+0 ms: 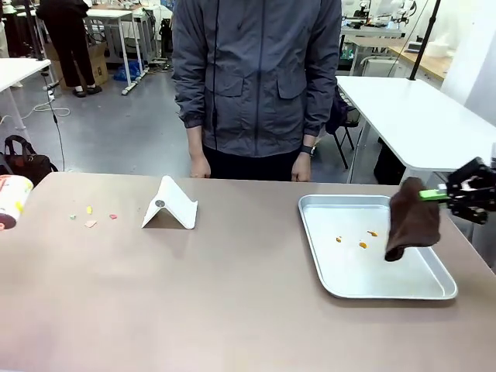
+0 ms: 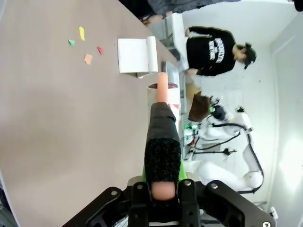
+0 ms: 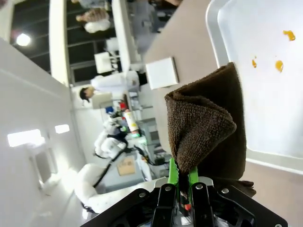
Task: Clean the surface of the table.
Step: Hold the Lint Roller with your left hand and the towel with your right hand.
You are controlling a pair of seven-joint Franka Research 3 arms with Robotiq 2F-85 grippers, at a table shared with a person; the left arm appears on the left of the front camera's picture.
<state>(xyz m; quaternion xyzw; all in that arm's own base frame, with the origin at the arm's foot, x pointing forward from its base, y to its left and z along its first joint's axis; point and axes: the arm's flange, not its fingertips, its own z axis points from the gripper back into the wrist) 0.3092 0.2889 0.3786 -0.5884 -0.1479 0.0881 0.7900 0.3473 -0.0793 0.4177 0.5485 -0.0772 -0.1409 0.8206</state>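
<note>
The table (image 1: 232,302) (image 2: 47,123) (image 3: 184,42) runs the full width of the front view, and a person (image 1: 256,77) stands at its far edge with both hands hanging just behind that edge. Toward the right edge sits a metal tray (image 1: 349,267) (image 3: 265,109) with a few wet orange spots (image 1: 362,245) (image 3: 279,65) in its middle. The right gripper (image 1: 435,195) (image 3: 181,176) reaches in over the right edge with its jaws pinched tight on a brown cloth (image 1: 413,218) (image 3: 203,123). The cloth hangs down over the right half of the tray. A white folded card (image 1: 169,208) (image 2: 135,56) (image 3: 162,73) stands left of the table's middle, nearer the far edge. Between it and the left edge lie small coloured scraps (image 1: 89,210) (image 2: 88,58) in yellow, green, red and pink. The left gripper (image 2: 162,161) has its jaws closed on a long stick (image 2: 162,118) with a rough black sleeve and a peach tip, possibly a tool handle, though the close view leaves that unsure. Just beyond the tip is a white cup (image 2: 173,101) (image 1: 12,200) with a dark red rim, at the table's left edge.
</note>
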